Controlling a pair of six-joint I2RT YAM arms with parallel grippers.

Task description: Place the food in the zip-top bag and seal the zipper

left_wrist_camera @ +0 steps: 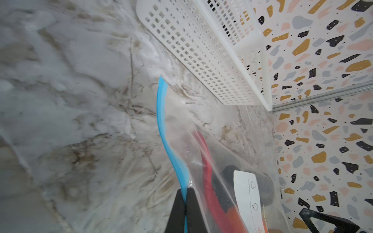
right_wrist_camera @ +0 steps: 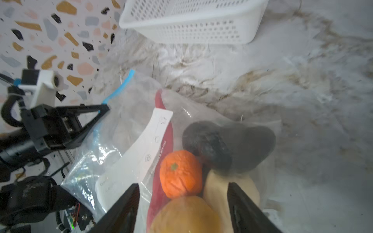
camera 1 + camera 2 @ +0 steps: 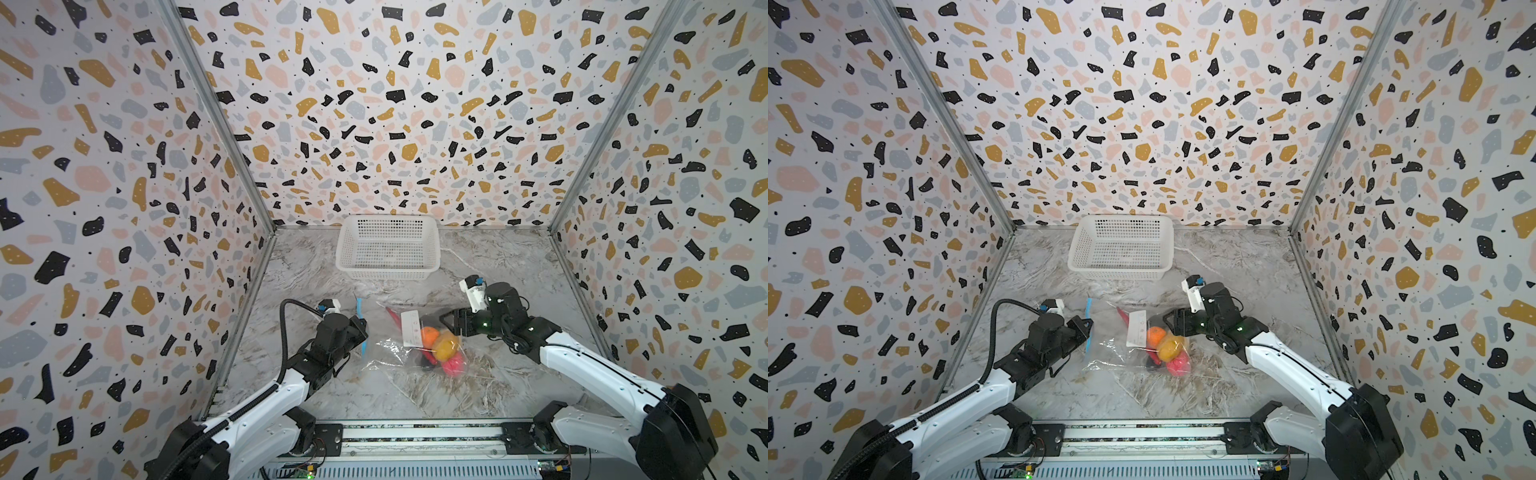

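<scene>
**Food is bagged; the seal is what's left**

Your left gripper (image 1: 184, 193) is clamped shut on the zipper (image 1: 162, 125), pinching the blue strip between its fingertips. The strip curves away ahead of those tips and, in a top view, a short length also shows behind them toward the arm. So you are gripping it partway along, not at an end.

Your right gripper (image 2: 183, 185) has its jaws apart, standing either side of the food through the plastic. The orange (image 2: 180, 173) and the yellow-brown potato (image 2: 185, 213) sit right between its fingers. The two black ovals (image 2: 207, 145) lie just beyond the tips, and the long red chili (image 1: 203, 153) runs under the white label (image 2: 145, 153) to one side. I cannot tell whether those fingers touch the bag.

The zip-top bag (image 3: 386, 353) lies flat between your two grippers, with the food bunched at the right gripper's end. No food shows outside it, and the white basket (image 3: 388, 249) stands well beyond both grippers.

By my reading the loading is done. Whether the strip ahead of your left fingertips is pressed closed is not clear, so treat the zipper as unfinished.
</scene>
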